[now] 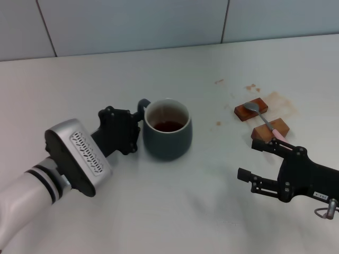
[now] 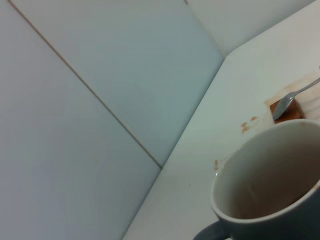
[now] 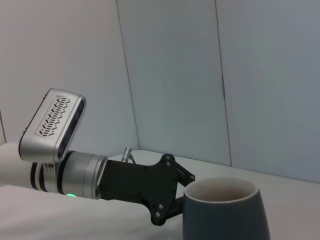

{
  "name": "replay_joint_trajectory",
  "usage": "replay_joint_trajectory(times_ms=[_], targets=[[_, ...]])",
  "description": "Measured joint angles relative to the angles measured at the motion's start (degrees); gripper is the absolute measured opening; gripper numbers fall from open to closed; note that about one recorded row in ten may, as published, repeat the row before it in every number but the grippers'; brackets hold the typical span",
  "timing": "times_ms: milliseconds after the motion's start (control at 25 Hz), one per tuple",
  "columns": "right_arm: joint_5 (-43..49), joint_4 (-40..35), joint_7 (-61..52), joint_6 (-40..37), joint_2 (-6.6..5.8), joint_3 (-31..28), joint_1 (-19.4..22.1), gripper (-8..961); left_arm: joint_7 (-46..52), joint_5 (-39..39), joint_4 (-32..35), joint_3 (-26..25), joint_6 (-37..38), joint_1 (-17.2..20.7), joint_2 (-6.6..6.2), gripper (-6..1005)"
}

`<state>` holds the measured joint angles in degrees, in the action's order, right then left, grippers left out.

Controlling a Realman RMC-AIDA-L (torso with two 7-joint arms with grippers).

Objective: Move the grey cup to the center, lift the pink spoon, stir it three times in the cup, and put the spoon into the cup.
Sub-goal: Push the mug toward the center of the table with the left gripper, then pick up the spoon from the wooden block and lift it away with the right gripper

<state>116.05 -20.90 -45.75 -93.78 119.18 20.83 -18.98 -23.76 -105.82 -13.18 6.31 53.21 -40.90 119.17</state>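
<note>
- Head view: the left hand sits at the handle of the rounded blue-grey ceramic cup holding dark liquid, mid-worktop; its grip cannot be told.
- At 3 o'clock of the cup, the slim pink-handled metal spoon lies across two brown wooden blocks.
- The right hand, fingers spread and empty, hovers at 6 o'clock of the blocks.
- Left wrist view: cup rim, spoon bowl.
- Right wrist view: left hand touching the cup.

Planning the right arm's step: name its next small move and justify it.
Probably reach the right gripper back toward the pink spoon: the spoon lies untouched across two wooden blocks, the grey cup already sits mid-table by the left gripper, and the right gripper looks open.
</note>
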Motion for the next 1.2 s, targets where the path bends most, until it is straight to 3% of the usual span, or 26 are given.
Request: replay_joint_trajectory(times_ms=[280,400,480,600,680,720,760,800,880,920,960,1000,1080,1120,1160,1200], targets=[[0.0,0.1,0.0,0.0,0.0,0.0,0.1,809,1.1,0.0,-0.9,-2.9,-0.3,0.2,-0.11,-2],[0.0,0.2,0.0,0.2,0.0,-0.1,0.1,809,12.1,0.0,3.6,-2.7,3.8,2.5,-0.8,-2],[0.0,0.2,0.0,0.2,0.0,-0.1,0.1,809,12.1,0.0,3.6,-2.7,3.8,2.5,-0.8,-2],[-0.8,0.7,0.0,0.2,0.0,-0.1,0.1,809,29.6,-1.5,15.2,2.7,14.9,6.9,-0.98,-1],[-1.0,0.8,0.0,0.2,-0.01,-0.2,0.1,809,29.6,-1.5,15.2,2.7,14.9,6.9,-0.98,-1],[-1.2,0.9,0.0,0.2,-0.03,-0.3,0.1,809,42.8,-3.2,24.9,8.7,21.2,9.3,-1.18,-1],[-1.3,1.0,0.0,0.2,-0.05,-0.3,0.1,809,46.6,-3.5,27.7,11.1,22.8,10.0,-1.44,-1],[-1.4,1.1,0.0,0.2,-0.07,-0.6,-0.1,809,55.5,-4.1,33.8,17.6,26.4,11.4,-2.38,-1],[-1.4,1.5,0.0,0.1,-0.06,-0.6,-0.2,809,57.8,-4.2,35.0,19.5,27.1,11.7,-2.88,-1],[-1.4,1.7,0.0,0.1,-0.05,-0.6,-0.2,809,65.2,-4.4,38.2,25.6,30.0,12.7,-4.95,-1],[-1.4,1.7,0.0,0.1,-0.05,-0.6,-0.2,809,65.2,-4.4,38.2,25.6,30.0,12.7,-4.95,-1],[-1.4,2.1,0.0,0.1,-0.02,-0.7,-0.3,809,68.8,-4.4,39.1,28.1,32.2,13.1,-6.51,-1],[-1.6,2.4,0.0,0.2,-0.02,-0.7,-0.3,809,68.8,-4.4,39.1,28.1,32.2,13.1,-6.51,-1],[-2.4,2.9,0.0,0.2,-0.02,-0.8,-0.3,809,71.4,-4.4,39.5,29.9,34.5,13.5,-8.02,-1],[-2.4,2.9,0.0,0.2,-0.02,-0.8,-0.3,809,71.4,-4.4,39.5,29.9,34.5,13.5,-8.02,-1],[-3.1,3.0,0.0,0.1,-0.04,-0.8,-0.1,809,76.0,-5.4,39.7,31.5,39.9,14.3,-11.43,-1]])
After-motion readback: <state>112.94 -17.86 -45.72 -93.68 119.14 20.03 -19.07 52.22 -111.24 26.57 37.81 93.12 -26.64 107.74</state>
